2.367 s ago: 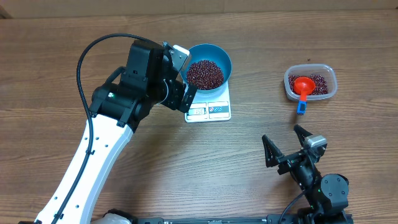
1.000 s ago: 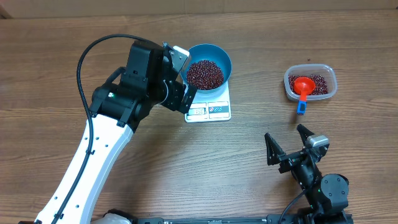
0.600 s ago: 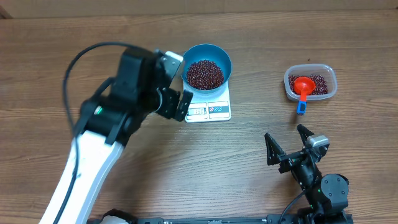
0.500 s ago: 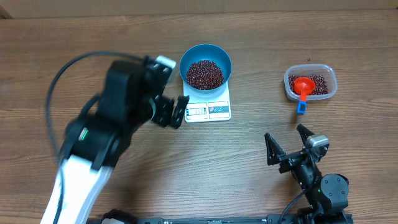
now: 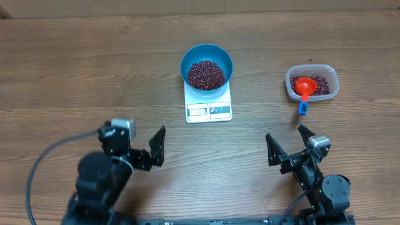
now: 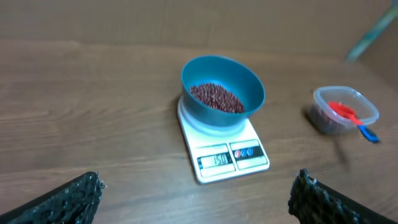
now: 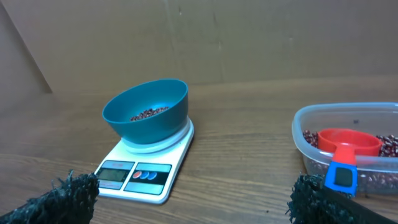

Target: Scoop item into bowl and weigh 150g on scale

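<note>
Left end effector [image 5: 134, 142] retreated from bowl [image 5: 227, 59] | jaws wide | bowl on scale [image 5: 209, 104]

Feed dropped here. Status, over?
Left gripper jaws open, empty. Right gripper likewise. Beans in bowl on scale. Scoop in tub. Nothing in the way.

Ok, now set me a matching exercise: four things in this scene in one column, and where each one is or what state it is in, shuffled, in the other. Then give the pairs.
Things
1. blue bowl
2. red scoop
3. white scale
4. right tool

Place or state
A. open, holding nothing
B. lying in the clear tub
C. standing on the scale, beans inside
D. flat on the table, under the bowl

Pairs: 1-C, 2-B, 3-D, 4-A
</note>
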You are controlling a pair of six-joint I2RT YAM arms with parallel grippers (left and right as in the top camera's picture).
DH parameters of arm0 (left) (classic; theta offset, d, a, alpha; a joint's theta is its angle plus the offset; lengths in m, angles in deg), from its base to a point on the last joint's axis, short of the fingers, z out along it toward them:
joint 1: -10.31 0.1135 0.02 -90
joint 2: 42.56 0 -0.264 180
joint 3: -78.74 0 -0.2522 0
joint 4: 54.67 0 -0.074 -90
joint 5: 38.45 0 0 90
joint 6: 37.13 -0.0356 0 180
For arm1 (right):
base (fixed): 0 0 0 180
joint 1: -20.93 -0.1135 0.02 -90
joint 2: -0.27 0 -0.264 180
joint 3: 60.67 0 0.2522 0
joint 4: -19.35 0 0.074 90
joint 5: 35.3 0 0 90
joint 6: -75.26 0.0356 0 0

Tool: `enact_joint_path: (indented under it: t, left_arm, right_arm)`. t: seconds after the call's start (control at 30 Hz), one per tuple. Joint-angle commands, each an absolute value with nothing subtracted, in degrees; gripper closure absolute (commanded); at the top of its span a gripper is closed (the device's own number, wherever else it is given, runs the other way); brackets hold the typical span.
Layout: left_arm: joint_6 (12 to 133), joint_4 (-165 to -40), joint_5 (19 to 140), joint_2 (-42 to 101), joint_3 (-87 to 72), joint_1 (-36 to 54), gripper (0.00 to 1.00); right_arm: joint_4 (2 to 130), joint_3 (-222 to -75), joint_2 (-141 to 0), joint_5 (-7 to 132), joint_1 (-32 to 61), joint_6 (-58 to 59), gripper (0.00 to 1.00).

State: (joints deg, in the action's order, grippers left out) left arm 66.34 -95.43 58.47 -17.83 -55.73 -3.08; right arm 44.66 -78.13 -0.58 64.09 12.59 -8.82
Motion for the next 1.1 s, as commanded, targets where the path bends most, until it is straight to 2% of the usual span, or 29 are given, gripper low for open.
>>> enact_joint_path:
  t: [0.0,0.37,0.57,1.07]
  left_arm:
    - [70.58,-92.26,59.08,-24.8,-64.19,-2.66,0.0]
    - [75.35,-83.96,59.1,-42.57,-82.33,-2.68,0.01]
    - [75.63,-71.87,59.06,-42.4,-86.96,-2.55,0.0]
    - [73.42,-72.22,58.8,-42.4,-87.23,-2.47,0.0]
  right_arm:
    - [44.31,-77.89,0.1,63.3,12.77,-9.19,0.0]
    - [44.31,-77.89,0.1,63.3,12.77,-9.19,0.0]
    - [44.31,-77.89,0.1,63.28,12.77,-9.19,0.0]
    - [44.31,-77.89,0.1,63.3,12.77,-9.17,0.0]
